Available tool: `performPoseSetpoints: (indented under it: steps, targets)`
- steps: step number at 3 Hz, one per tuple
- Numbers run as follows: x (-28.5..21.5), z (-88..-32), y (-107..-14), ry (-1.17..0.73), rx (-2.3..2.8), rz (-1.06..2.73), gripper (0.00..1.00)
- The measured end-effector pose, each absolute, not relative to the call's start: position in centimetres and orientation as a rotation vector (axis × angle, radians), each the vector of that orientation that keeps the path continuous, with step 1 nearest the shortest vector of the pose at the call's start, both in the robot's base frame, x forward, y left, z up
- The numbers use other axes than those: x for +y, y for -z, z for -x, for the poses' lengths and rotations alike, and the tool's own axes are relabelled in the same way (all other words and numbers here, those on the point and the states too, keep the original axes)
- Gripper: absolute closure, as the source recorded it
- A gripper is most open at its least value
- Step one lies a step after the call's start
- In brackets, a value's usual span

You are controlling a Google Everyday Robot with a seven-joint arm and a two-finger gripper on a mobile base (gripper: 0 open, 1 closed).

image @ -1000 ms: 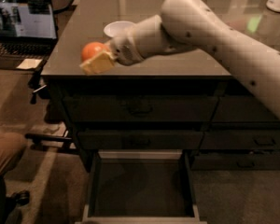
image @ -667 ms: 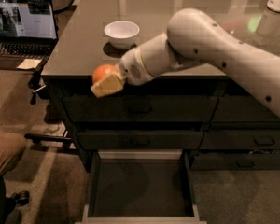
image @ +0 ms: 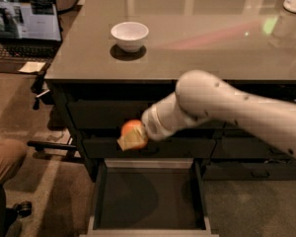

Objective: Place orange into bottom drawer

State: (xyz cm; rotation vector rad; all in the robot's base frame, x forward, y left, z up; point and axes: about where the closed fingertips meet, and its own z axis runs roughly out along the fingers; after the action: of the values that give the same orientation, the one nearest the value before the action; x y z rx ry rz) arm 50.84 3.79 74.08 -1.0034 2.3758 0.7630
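Observation:
The orange (image: 131, 129) is held in my gripper (image: 133, 137), in front of the dark cabinet's middle drawer and above the open bottom drawer. The gripper's tan fingers (image: 132, 140) are shut around the fruit's lower side. My white arm (image: 222, 107) reaches in from the right. The bottom drawer (image: 150, 199) is pulled out below, with a dark grey flat inside and light metallic rims; it holds nothing that shows. The orange hangs over the drawer's back left part.
A white bowl (image: 129, 35) stands on the glossy dark countertop (image: 197, 48). A laptop (image: 24, 28) sits on a desk at far left. A person's knee (image: 5, 162) is at lower left. A narrower drawer column (image: 251, 152) is to the right.
My gripper has carried the orange down from countertop level beside the bowl to in front of the middle drawer, over the open bottom drawer. The bowl stands uncovered now.

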Motion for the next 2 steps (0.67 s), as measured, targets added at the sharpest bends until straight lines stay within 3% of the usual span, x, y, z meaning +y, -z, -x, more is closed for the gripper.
performPoseSetpoints:
  steps: [1, 2]
  targets:
    - [3.74, -46.95, -64.53, -0.761, 2.515, 0.911, 1.00]
    - [3.85, -47.05, -63.79, -0.767, 2.512, 0.930, 1.00]
